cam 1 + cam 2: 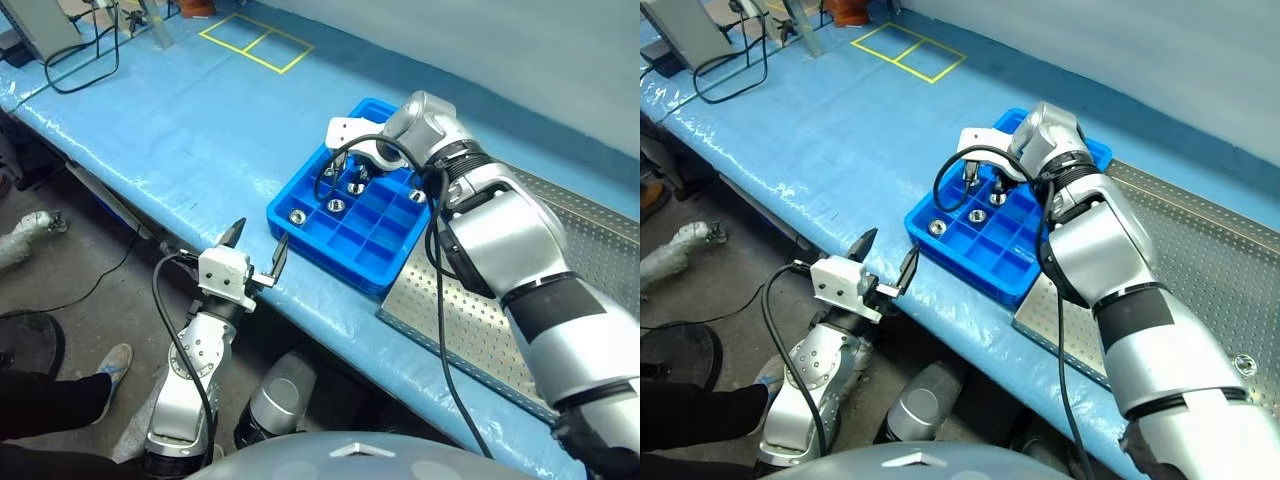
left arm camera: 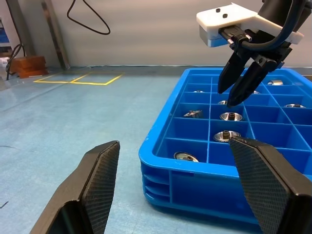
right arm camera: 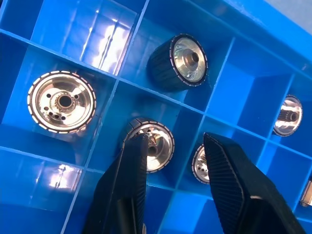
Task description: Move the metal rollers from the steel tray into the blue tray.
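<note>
Robot arms work over a blue-covered bench. The right gripper (image 2: 237, 92), two black fingers pointing steeply down, hangs above a middle compartment of the bright blue plastic tray (image 1: 300, 232) with its grid of square cells. Its fingers stand a little apart with nothing between them. Directly beneath, just beside one fingertip (image 3: 138, 146), a shiny silver metal roller (image 3: 155, 146) sits in its cell, hollow centre facing up. It is not gripped yet, and the likely next move is to close on it. The large grey perforated steel tray (image 1: 1200, 260) lies on the far side of that arm; a roller can be made out on it. Several other cells hold rollers; one (image 3: 179, 61) lies on its side. The left gripper (image 1: 256, 250) waits spread wide and empty near the bench edge, so the right arm is nearer.
</note>
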Robot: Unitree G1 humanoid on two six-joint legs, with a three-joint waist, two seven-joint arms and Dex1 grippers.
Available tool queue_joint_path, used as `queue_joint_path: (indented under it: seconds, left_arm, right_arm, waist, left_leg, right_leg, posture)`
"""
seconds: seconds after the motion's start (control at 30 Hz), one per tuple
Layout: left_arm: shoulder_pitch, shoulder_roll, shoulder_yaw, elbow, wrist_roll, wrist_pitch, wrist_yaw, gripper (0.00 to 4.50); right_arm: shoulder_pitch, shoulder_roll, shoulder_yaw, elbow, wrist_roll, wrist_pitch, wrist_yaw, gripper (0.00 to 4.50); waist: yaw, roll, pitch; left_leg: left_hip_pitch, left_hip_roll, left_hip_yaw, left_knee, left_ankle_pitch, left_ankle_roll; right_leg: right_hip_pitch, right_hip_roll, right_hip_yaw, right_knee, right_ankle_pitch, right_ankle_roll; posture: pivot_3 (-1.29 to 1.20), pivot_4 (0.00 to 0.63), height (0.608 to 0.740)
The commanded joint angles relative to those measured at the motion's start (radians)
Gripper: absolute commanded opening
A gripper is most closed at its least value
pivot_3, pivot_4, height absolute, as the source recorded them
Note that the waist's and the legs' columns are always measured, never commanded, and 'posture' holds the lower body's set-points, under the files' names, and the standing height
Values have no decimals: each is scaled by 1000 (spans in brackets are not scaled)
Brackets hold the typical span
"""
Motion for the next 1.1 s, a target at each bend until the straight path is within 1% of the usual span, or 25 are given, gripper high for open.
queue_joint_path:
  seconds: [0.03,0.2,0.27,0.37,0.5,0.53,0.73,0.87,1.1]
  left_arm:
    - [6,2,-1,-52,10,-20,3,3922]
    - [7,3,-2,-54,11,-21,7,3922]
    - [7,8,-5,-53,24,-17,9,3922]
    - [2,23,-18,-49,52,-7,4,3922]
    - [-7,6,-16,-52,32,-15,4,3922]
    - [-8,5,-13,-52,29,-17,6,3922]
    - [-15,0,-8,-46,28,-21,2,3922]
    - [-25,-2,-12,-37,24,-22,-6,3922]
    - [-49,-4,-11,-23,-8,-17,-33,3922]
  right_arm:
    - [-5,0,-11,-8,0,12,3,1875]
    - [13,2,-4,-6,-9,14,-23,1875]
    - [29,1,30,-2,-47,3,-63,1875]
    - [44,-5,81,3,-102,-8,-104,1285]
    - [39,-5,76,9,-94,19,-100,78]
    - [36,-5,73,9,-92,22,-102,3]
    - [18,-10,43,5,-62,27,-85,3]
    - [-8,-14,3,-3,-25,29,-28,3]
    - [-57,-48,-24,-22,-4,-4,77,3]
  waist:
    - [7,0,0]
    - [20,0,0]
    - [26,0,0]
    - [34,0,0]
    - [40,1,-1]
    - [42,1,-1]
    - [55,1,0]
    - [56,1,0]
    - [33,1,0]
  left_leg:
    - [0,0,0,0,0,0]
    - [0,0,0,0,0,0]
    - [0,0,0,0,0,0]
    - [0,0,0,0,0,-1]
    - [1,0,-1,0,1,-2]
    - [1,0,-1,0,1,-1]
    - [1,0,-4,2,3,-3]
    - [0,1,-5,2,4,-4]
    - [-1,2,-4,1,4,-8]
  right_leg:
    - [0,0,0,0,0,0]
    - [0,0,0,0,0,0]
    - [0,0,0,0,0,0]
    - [0,0,0,0,-1,1]
    - [0,0,-1,3,-1,1]
    - [0,0,-2,4,-1,1]
    - [-3,0,-4,13,-3,-2]
    - [-5,1,-4,15,-3,-3]
    - [-6,2,-4,14,-4,-5]
  posture:
    - [720,150,740]
    - [728,150,740]
    - [732,150,740]
    - [735,150,740]
    - [739,150,740]
    - [739,150,740]
    - [726,150,740]
    - [704,150,740]
    - [648,150,740]
